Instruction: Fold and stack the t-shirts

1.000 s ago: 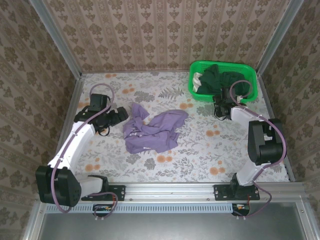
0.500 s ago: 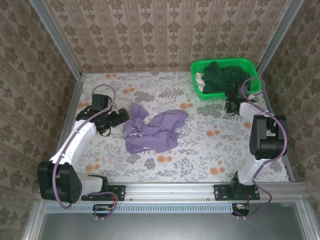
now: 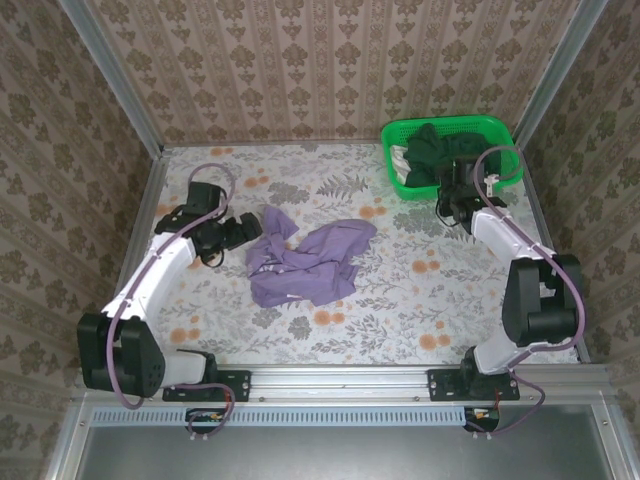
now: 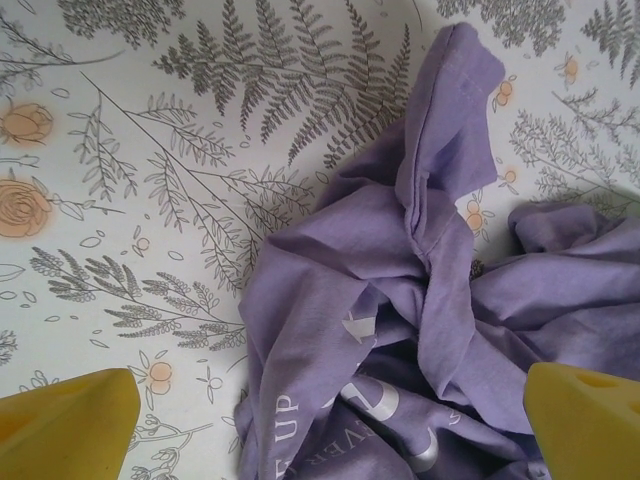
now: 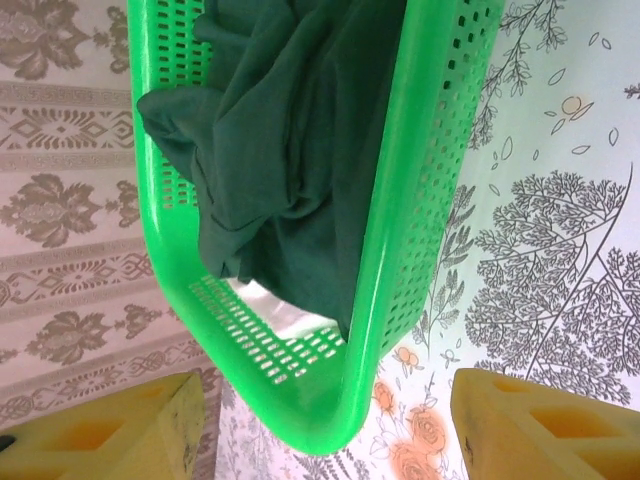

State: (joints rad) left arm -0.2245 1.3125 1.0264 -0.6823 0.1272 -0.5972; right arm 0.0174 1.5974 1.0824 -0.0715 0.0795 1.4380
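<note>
Lying crumpled on the floral table [image 3: 400, 300], just left of centre in the top view, the lavender t-shirt [image 3: 305, 262] was unfolded. Part of its white lettering showed at the bottom of the left wrist view.

The left gripper [image 3: 238, 232] sat just beside the shirt's left edge. Its yellow fingertips [image 4: 70, 425] stood wide apart in the two bottom corners of its wrist view. Jaws open, nothing held, purple cloth beneath the gap.

The dark green t-shirts [image 3: 440, 150] were heaped in the bright green basket [image 3: 400, 185] at the upper right of the top view. A patch of white cloth [image 5: 280, 305] showed under them.

The right gripper [image 3: 452, 205] was at the basket's lower edge. In its wrist view the fingers [image 5: 110, 430] were spread apart with the basket's rim corner between them and clear space on both sides. Jaws open, gripping nothing.
</note>
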